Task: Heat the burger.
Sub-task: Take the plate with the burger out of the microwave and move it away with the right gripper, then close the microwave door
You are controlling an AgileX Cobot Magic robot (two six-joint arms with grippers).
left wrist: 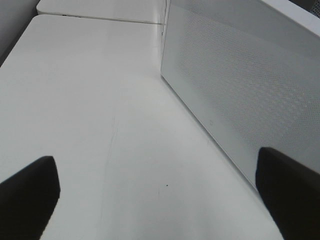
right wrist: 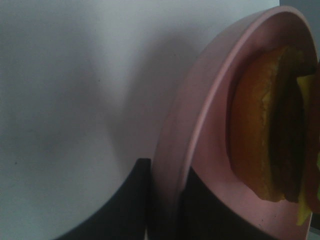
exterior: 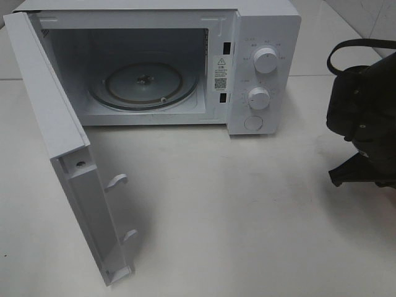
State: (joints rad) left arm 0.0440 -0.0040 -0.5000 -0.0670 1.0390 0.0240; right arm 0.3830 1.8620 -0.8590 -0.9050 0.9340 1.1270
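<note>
So the whole setup sits on a plain matte white counter (exterior: 247,216), smooth with a few faint scuffs and a seam line running along the back behind the boxy white microwave oven (exterior: 266,37). Its door (exterior: 68,154) hangs wide open toward the left, showing two white hook latches on the inner edge, and inside there's a round clear glass turntable (exterior: 143,83) with a hub in the middle. The control panel has two round white knobs (exterior: 265,60) stacked over a round push button (exterior: 254,122). There's tiny print around the knobs and a warning sticker with a triangle and a QR code on the door frame, all too small to read.

The left arm's black fingers (left wrist: 30,195) are spread wide with nothing between them, hovering over bare counter just beside the microwave's dotted outer door face.

The right arm's black fingers (right wrist: 207,212) are pinched on the rim of a smooth pink round plate (right wrist: 200,125), one each side of the edge. The glossy orange-brown burger with dark patty and green lettuce (right wrist: 272,125) sits on that plate, at the far right of the counter, well apart from the oven cavity.
</note>
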